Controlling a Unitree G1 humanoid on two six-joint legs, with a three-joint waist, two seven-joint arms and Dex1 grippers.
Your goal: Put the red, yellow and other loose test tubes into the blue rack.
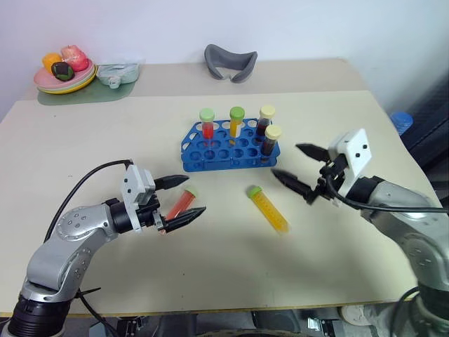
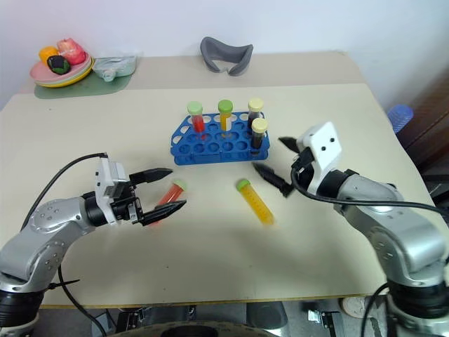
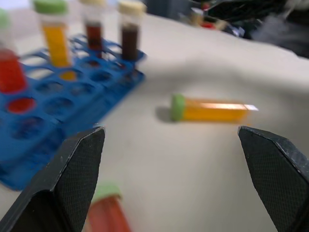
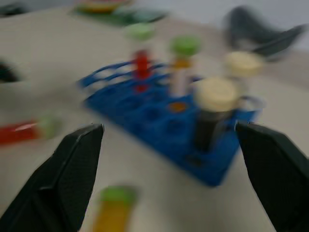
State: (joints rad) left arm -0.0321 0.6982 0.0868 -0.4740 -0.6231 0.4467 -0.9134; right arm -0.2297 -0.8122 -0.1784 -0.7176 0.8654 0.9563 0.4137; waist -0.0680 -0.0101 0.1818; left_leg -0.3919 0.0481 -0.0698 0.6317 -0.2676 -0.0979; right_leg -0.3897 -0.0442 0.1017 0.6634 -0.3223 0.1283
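Black fingers of the left gripper (image 1: pixel 179 199) stood spread wide, holding nothing, with the red test tube (image 1: pixel 181 203) lying on the bench between and just beyond them, toward the near-left part of the top. Fingers of the right gripper (image 1: pixel 298 168) were likewise spread and empty, near the right end of the blue rack (image 1: pixel 228 147). One yellow test tube (image 1: pixel 268 208) with a green cap lay flat between the two grippers, just in front of the rack and apart from both.

Count: two loose tubes on the bench; four tubes upright in the rack, namely one red, one yellow and two dark. The rack sat at the middle of the bench. At the far edge were one grey curved object (image 1: pixel 229 62) and, toward the far-left corner, one plate of toy food (image 1: pixel 65 76).
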